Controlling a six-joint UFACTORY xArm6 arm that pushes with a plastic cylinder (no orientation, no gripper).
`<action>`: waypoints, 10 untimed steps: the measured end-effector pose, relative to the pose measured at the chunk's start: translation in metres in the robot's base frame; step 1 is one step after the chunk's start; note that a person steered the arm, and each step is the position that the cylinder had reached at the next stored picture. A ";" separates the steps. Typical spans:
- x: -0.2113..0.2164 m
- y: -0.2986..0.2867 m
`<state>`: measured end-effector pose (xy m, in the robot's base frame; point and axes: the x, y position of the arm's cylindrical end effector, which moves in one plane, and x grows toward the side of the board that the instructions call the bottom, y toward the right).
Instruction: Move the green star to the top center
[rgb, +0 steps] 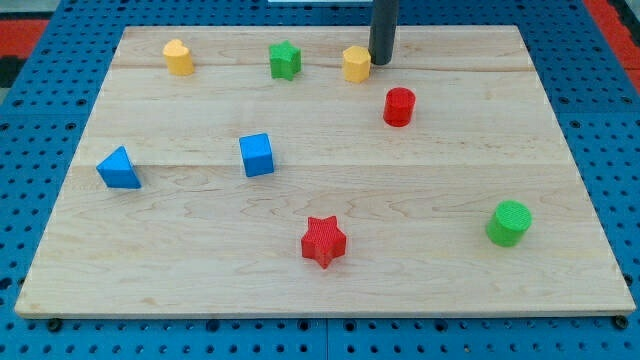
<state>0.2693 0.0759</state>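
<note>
The green star (285, 60) lies near the view's top, a little left of centre, on the wooden board (330, 270). My tip (381, 61) is at the view's top, right of centre. It stands just right of a yellow hexagon block (356, 63), close to it or touching, and about a hundred pixels right of the green star. The rod rises out of the view's top edge.
A yellow heart-shaped block (179, 57) sits at top left. A red cylinder (399, 106) is below my tip. A blue cube (257, 155) and a blue triangle (119, 168) are at left. A red star (323, 241) is at bottom centre, a green cylinder (509, 222) at bottom right.
</note>
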 end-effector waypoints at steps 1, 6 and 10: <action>0.017 -0.001; 0.034 -0.197; 0.003 -0.152</action>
<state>0.2721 -0.0761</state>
